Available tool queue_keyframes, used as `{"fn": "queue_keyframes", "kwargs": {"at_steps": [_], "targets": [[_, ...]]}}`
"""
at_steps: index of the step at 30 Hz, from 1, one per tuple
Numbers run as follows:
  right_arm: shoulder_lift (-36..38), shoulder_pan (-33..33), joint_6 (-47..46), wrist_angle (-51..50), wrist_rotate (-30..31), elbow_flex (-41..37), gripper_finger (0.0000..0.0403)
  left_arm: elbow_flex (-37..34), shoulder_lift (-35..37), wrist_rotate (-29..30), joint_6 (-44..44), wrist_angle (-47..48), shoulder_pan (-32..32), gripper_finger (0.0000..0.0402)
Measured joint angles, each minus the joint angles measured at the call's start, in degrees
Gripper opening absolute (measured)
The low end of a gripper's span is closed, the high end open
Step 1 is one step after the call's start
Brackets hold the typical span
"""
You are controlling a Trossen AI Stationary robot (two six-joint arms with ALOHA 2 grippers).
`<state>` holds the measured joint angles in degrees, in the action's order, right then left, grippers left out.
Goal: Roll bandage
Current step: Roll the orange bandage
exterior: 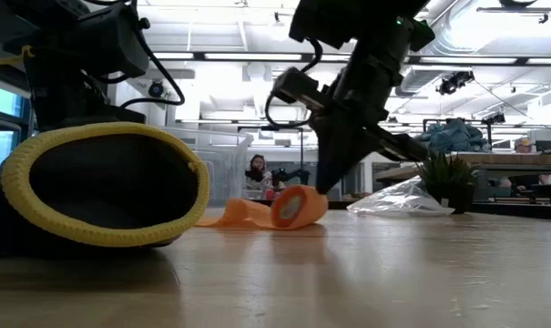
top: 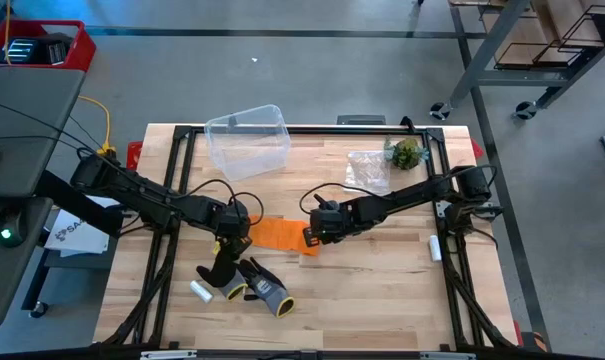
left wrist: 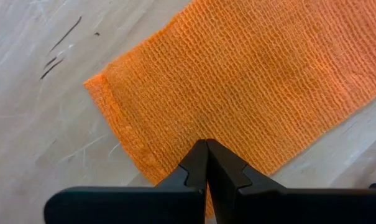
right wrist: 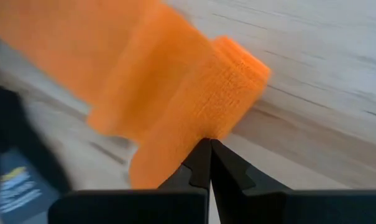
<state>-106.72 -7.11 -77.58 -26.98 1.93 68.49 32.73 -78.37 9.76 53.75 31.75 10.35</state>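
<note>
Orange bandage (top: 278, 234) lies mid-tabletop (top: 382, 290), flat at one end and rolled up at the other. Left hand (left wrist: 206, 144) is closed with its tips pressed on the flat tail, pinning it. Right hand (right wrist: 209, 143) is closed too, tips against the roll, not gripping it. Risk as I see it — the stretchy fabric slips under the left tips, so the roll goes slack or winds up crooked.
</note>
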Motion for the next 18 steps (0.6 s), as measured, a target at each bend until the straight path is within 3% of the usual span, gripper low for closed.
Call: {"fn": "queue_keyframes", "kwargs": {"at_steps": [18], "targets": [[0.1,0.7,-0.4,4.2,0.6,0.0,0.0000,-0.1,-0.1,5.9,-6.1,7.0,-0.7,0.0000]]}}
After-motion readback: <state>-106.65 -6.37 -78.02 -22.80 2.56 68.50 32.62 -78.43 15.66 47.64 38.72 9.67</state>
